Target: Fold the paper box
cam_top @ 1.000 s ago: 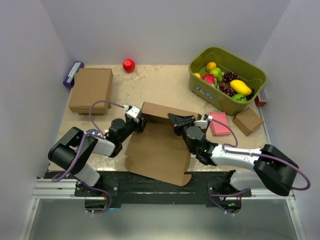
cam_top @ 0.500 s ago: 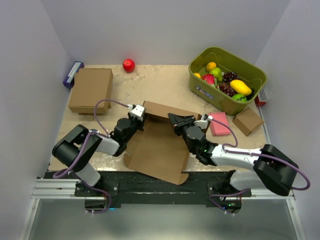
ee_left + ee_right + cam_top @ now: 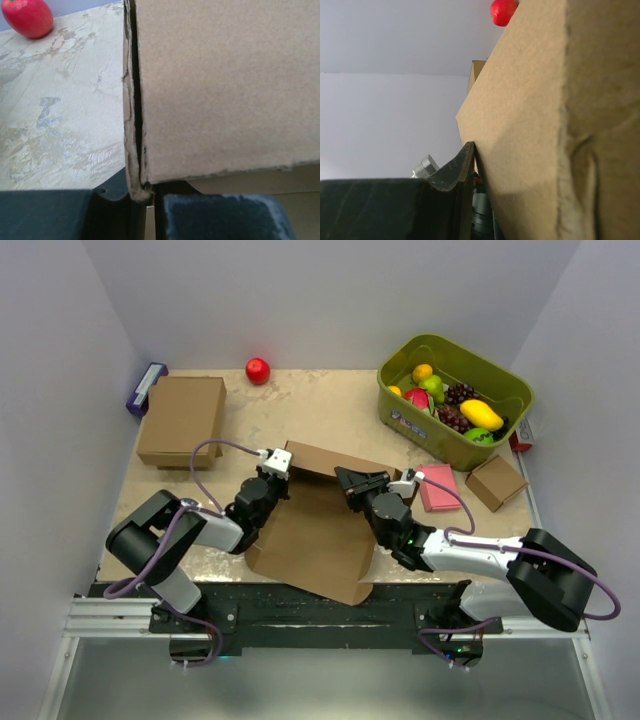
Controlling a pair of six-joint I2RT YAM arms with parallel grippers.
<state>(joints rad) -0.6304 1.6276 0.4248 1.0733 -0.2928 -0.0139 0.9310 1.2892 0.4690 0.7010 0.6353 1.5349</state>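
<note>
The paper box [image 3: 318, 532] is a flat brown cardboard sheet in the middle of the table, and its far flap [image 3: 335, 462] stands up. My left gripper [image 3: 274, 486] sits at the flap's left end. In the left wrist view, the doubled cardboard edge [image 3: 134, 150] is pinched between that gripper's [image 3: 145, 196] jaws. My right gripper [image 3: 352, 483] holds the flap further right. In the right wrist view, one dark finger [image 3: 456, 175] presses against the cardboard [image 3: 530, 125], which hides the other finger.
A closed brown box [image 3: 182, 420] lies at the back left beside a purple item [image 3: 146, 388]. A red ball [image 3: 258, 370] sits at the back. A green bin [image 3: 428, 436] of fruit, a pink block [image 3: 438, 488] and a small cardboard cube [image 3: 496, 482] stand on the right.
My left gripper closed on the cardboard edge at the flap's left end. The sheet's near edge shifted slightly. The right arm stayed put.
</note>
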